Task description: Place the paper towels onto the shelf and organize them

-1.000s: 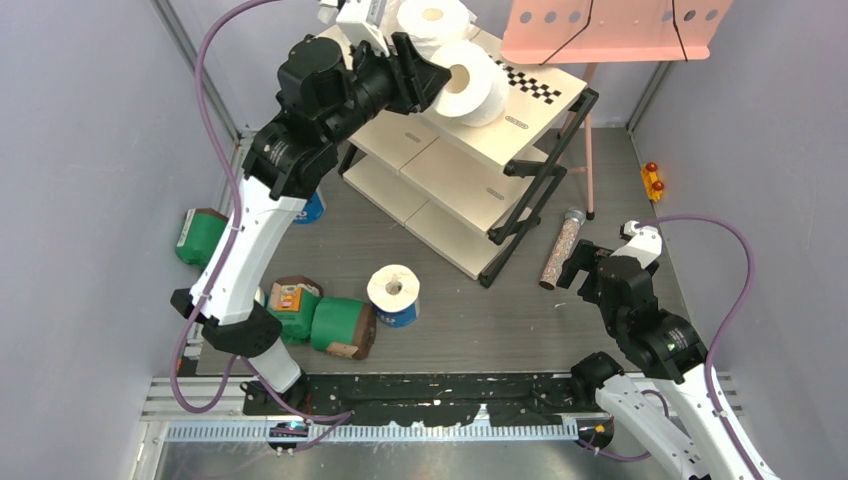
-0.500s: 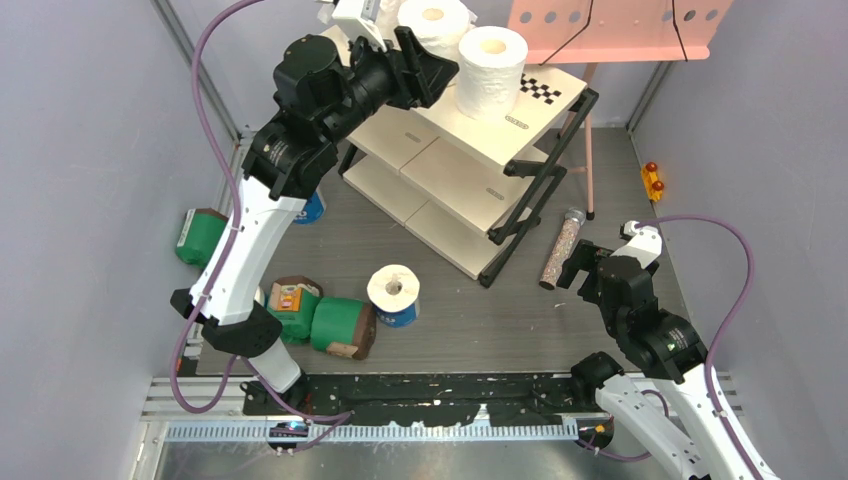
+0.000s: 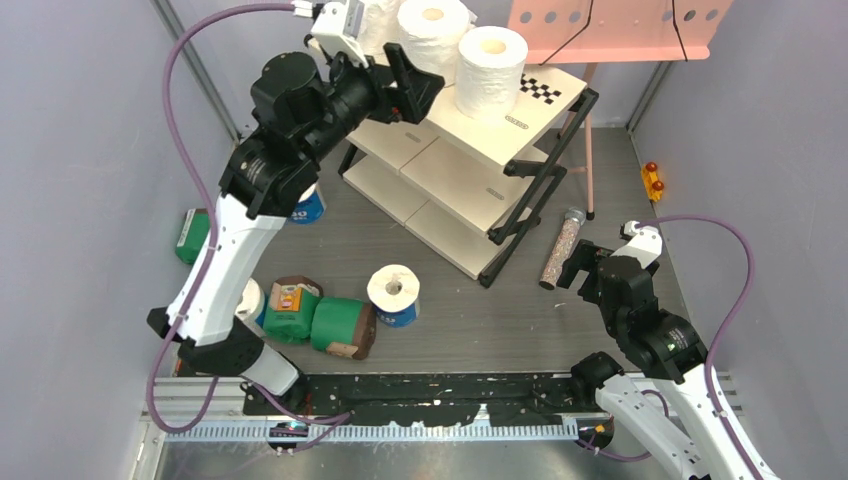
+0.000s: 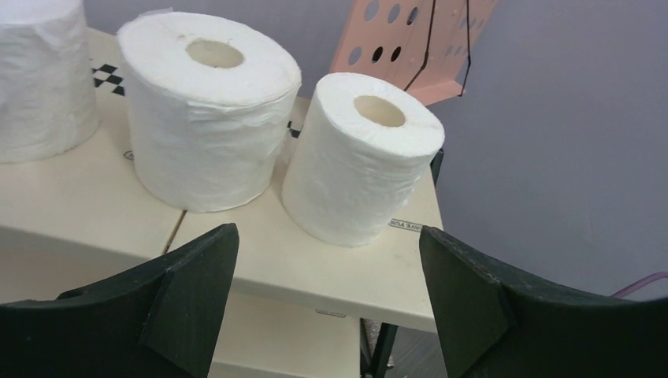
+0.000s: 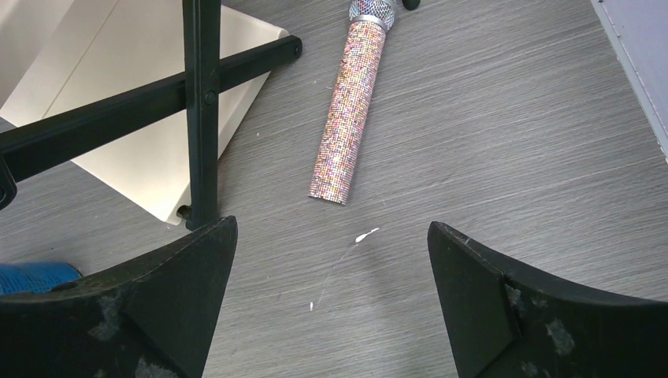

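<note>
3 wht rolls (image 4: 205,118) atop shelf (image 4: 79,205)

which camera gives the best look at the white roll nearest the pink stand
The left wrist view: the white roll sits close and mid-frame, standing upright on the top board of the shelf with its hollow core facing up. The top external view shows it smaller, from above. The right wrist view does not show it.
</note>
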### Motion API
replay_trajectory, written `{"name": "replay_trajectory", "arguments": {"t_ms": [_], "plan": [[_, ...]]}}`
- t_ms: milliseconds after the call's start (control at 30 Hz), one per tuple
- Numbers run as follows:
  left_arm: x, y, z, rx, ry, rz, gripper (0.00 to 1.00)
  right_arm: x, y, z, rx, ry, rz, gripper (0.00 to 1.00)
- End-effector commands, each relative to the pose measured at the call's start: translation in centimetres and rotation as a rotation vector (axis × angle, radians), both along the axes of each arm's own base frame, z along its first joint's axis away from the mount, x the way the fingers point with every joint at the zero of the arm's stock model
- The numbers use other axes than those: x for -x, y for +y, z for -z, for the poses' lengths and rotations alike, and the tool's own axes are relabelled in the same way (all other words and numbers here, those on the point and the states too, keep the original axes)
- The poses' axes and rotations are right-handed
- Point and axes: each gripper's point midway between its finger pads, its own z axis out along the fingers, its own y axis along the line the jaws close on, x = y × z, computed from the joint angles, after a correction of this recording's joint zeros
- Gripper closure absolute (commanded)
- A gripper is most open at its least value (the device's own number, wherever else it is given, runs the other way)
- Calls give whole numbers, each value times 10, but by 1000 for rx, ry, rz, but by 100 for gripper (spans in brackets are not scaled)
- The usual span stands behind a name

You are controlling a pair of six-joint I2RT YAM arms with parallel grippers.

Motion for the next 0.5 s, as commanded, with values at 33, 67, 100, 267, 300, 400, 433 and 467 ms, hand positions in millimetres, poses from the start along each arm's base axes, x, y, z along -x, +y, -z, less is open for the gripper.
{"name": "replay_trajectory", "arguments": {"t_ms": [33,67,100,267,300,400,433,467], "plan": [[20,45,5,-73,-30,-117,10,-4,-3,-11,-5,-46,23,1],[21,50,14,-96,-17,-135,9,-4,-3,-11,-4,-45,22,1],[25,60,21,-115,-10,-156,8,-4,-3,-11,-3,-45,22,1],[35,87,89,-230,111,-221,6,-4,-3,-12,2,-43,23,1],[40,91,104,-252,137,-225,6,-4,-4,-12,4,-42,24,1],[51,100,149,-307,233,-222,6,-4,-4,-13,8,-40,24,1],[56,100,167,-326,269,-206,6,-4,-4,-14,8,-41,24,1],[61,100,183,-342,306,-193,5,-4,-4,-15,10,-42,22,1]]}}
